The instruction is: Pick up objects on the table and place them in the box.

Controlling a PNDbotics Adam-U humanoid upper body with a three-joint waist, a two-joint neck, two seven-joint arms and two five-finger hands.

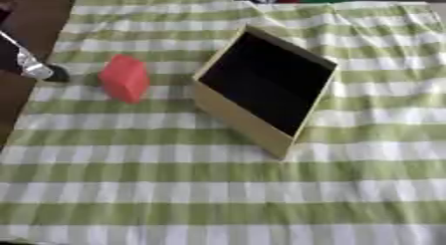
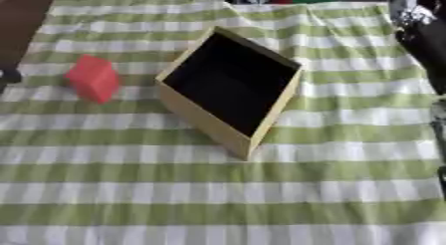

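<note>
Though beside box (image 1: 261, 87), red block (image 1: 125, 78) upright.

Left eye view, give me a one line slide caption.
Red block sits left of the open tan box on a green-striped cloth, not yet picked up.

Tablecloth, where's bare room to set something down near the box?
The near half of the striped tablecloth, in front of the box, is bare, and so is the strip right of the box. Tightest is the gap between the red block and the box's left wall.
</note>
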